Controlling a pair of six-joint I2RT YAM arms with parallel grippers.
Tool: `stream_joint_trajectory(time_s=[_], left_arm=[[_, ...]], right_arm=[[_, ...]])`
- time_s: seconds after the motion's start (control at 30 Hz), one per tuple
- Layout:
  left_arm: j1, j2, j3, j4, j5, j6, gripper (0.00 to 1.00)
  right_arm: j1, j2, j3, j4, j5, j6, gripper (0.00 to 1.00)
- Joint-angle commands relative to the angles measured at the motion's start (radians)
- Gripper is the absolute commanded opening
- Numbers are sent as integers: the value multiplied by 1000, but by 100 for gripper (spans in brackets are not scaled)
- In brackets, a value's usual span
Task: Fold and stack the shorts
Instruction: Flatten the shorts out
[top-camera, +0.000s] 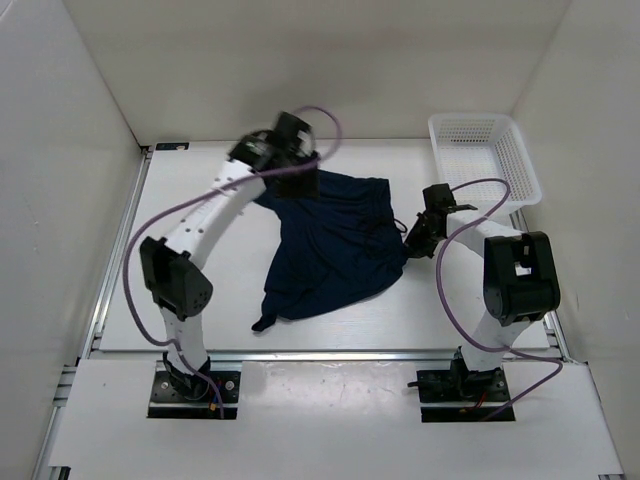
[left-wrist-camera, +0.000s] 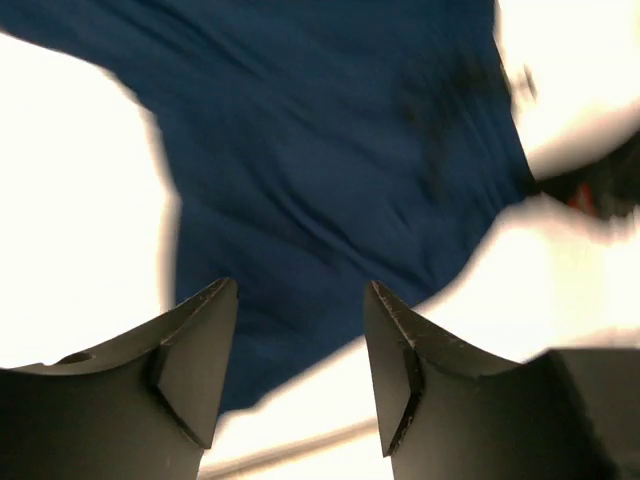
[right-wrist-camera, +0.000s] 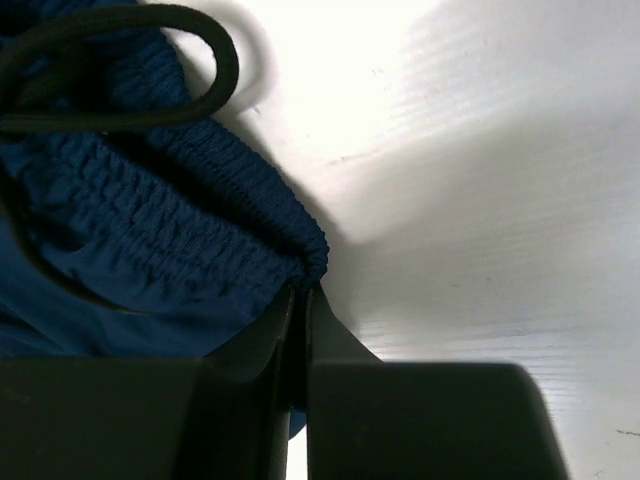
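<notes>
The dark navy shorts (top-camera: 335, 245) lie crumpled in the middle of the table, one leg trailing toward the near left. My left gripper (top-camera: 290, 150) hangs above the shorts' far left edge, blurred; in the left wrist view it (left-wrist-camera: 300, 300) is open and empty, the shorts (left-wrist-camera: 330, 160) below it. My right gripper (top-camera: 415, 240) is at the shorts' right edge. In the right wrist view it (right-wrist-camera: 302, 295) is shut on the ribbed waistband (right-wrist-camera: 180, 230), next to a loop of black drawstring (right-wrist-camera: 200, 60).
A white mesh basket (top-camera: 485, 158) stands at the far right corner of the table. White walls enclose the table on three sides. Purple cables loop from both arms.
</notes>
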Motion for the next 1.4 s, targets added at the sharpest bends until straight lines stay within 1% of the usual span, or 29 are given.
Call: stream_joint_trajectory(time_s=[0.0, 0.07, 0.17, 0.2, 0.23, 0.27, 0.37, 0.5, 0.63, 0.7, 0.8, 0.87, 0.9, 0.93, 1.0, 1.03, 1.1, 1.13, 1.23, 1.27, 1.3, 1.37], left_arm=[[-135, 100, -93, -48, 3, -26, 62], [-205, 141, -114, -48, -14, -73, 60], [-254, 167, -142, -19, -29, -107, 60], [-254, 180, -154, -10, -29, -130, 60], [-268, 180, -168, -10, -66, -142, 60], [-277, 180, -168, 2, -66, -152, 59], [-277, 180, -212, 34, -82, -175, 59], [-277, 235, -223, 35, -82, -175, 57], [-277, 255, -260, 58, -82, -196, 55], [-277, 267, -260, 67, -82, -196, 50], [-277, 276, -269, 67, -82, -205, 48], [-277, 276, -269, 58, -82, -214, 45], [-277, 276, -269, 58, -82, -215, 41], [-277, 285, -269, 58, -94, -215, 37], [-277, 286, -269, 36, -118, -224, 15], [-277, 286, -260, 36, -132, -224, 10], [-277, 286, -248, 9, -164, -234, 10], [-277, 286, -248, -20, -208, -244, 10], [-268, 244, -248, -59, -284, -270, 10], [-246, 223, -267, -68, -284, -270, 10], [-227, 163, -302, -68, -293, -270, 10], [-189, 96, -341, -82, -359, -270, 10]], right_arm=[[7, -8, -31, -1, 18, -23, 0], [7, -18, -57, 8, 18, -23, 0], [7, -47, -69, 17, 7, -23, 0], [7, -47, -80, 17, 7, -32, 0], [7, -58, -91, 17, 7, -32, 0], [7, -58, -91, 17, 7, -32, 0], [7, -80, -111, 17, 7, -41, 0], [-3, -90, -111, 17, -11, -52, 0], [-3, -90, -111, 17, -11, -52, 0], [-13, -90, -111, 17, -11, -52, 0], [-24, -90, -122, 17, -11, -52, 0], [-33, -90, -131, 17, -22, -52, 0], [-33, -90, -131, 17, -22, -52, 0], [-33, -90, -131, 17, -32, -52, 0], [-33, -90, -131, 17, -32, -52, 0], [-33, -90, -131, 26, -32, -52, 0], [-33, -81, -131, 26, -32, -61, 0], [-33, -81, -131, 26, -32, -61, 0], [-33, -81, -131, 26, -42, -61, 0], [-33, -81, -131, 26, -42, -61, 0], [-33, -81, -131, 26, -42, -61, 0], [-33, -81, -131, 26, -42, -61, 0]])
